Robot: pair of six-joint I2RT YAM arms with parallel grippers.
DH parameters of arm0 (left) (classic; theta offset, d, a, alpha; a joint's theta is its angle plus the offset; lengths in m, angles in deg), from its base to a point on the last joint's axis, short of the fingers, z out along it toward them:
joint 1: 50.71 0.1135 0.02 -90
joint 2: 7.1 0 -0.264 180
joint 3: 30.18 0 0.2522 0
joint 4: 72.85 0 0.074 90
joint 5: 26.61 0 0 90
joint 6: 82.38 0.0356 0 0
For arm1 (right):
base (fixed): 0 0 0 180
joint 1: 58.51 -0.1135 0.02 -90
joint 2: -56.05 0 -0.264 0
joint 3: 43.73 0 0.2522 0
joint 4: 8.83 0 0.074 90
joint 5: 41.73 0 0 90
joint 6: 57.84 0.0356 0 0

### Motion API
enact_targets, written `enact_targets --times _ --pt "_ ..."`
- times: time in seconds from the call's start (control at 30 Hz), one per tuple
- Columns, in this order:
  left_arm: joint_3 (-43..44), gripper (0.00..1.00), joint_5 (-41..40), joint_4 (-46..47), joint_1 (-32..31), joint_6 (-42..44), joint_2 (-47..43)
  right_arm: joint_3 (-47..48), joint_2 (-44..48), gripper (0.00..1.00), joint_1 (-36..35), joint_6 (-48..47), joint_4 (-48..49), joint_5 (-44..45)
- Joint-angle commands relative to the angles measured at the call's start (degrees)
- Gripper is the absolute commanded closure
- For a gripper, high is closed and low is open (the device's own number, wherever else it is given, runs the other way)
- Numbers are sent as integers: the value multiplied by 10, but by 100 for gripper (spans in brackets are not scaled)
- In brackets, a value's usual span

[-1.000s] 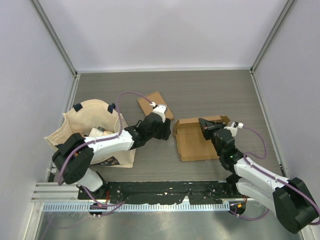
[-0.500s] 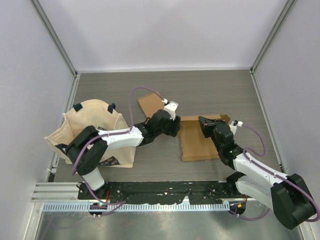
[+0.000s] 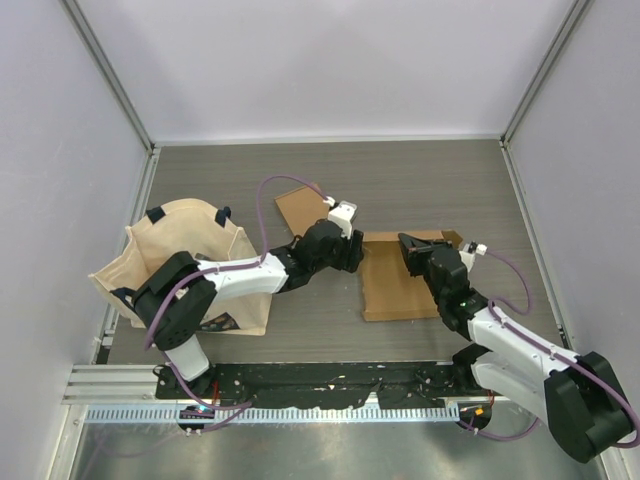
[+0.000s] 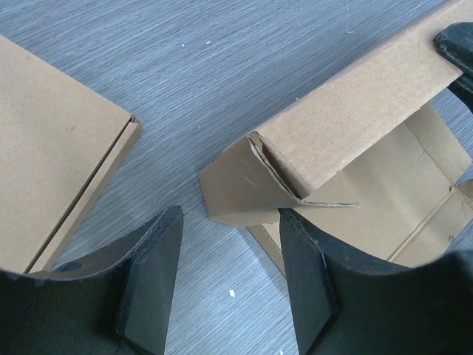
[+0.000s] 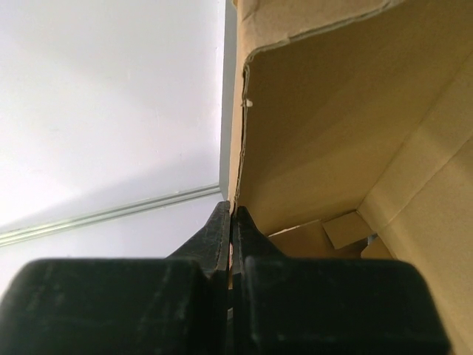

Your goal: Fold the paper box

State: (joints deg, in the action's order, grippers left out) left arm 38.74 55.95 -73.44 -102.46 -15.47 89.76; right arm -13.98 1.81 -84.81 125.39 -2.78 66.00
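The brown paper box lies open in the middle of the table, part folded. My right gripper is shut on its far wall, pinching the cardboard edge between both fingers. My left gripper is open at the box's left end. In the left wrist view its two fingers stand on either side of the folded corner flap, just short of it, not touching.
A second flat brown cardboard piece lies behind the left gripper, also in the left wrist view. A beige fabric tote bag sits at the left. Metal frame posts and grey walls bound the table.
My left gripper moved right to the box's left end. The box stayed almost where it was, its left wall raised. My right gripper kept its hold.
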Motion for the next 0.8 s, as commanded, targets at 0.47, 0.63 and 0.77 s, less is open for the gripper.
enact_targets --times 0.47,0.63,0.77 --pt "-139 72 72 26 -52 -89 -198 58 -5 99 6 30 -111 -9" --pt "-94 81 86 60 -57 -58 -123 84 16 99 20 35 -166 -16" --pt "-62 88 48 85 -61 -20 -50 83 7 99 20 55 -166 -35"
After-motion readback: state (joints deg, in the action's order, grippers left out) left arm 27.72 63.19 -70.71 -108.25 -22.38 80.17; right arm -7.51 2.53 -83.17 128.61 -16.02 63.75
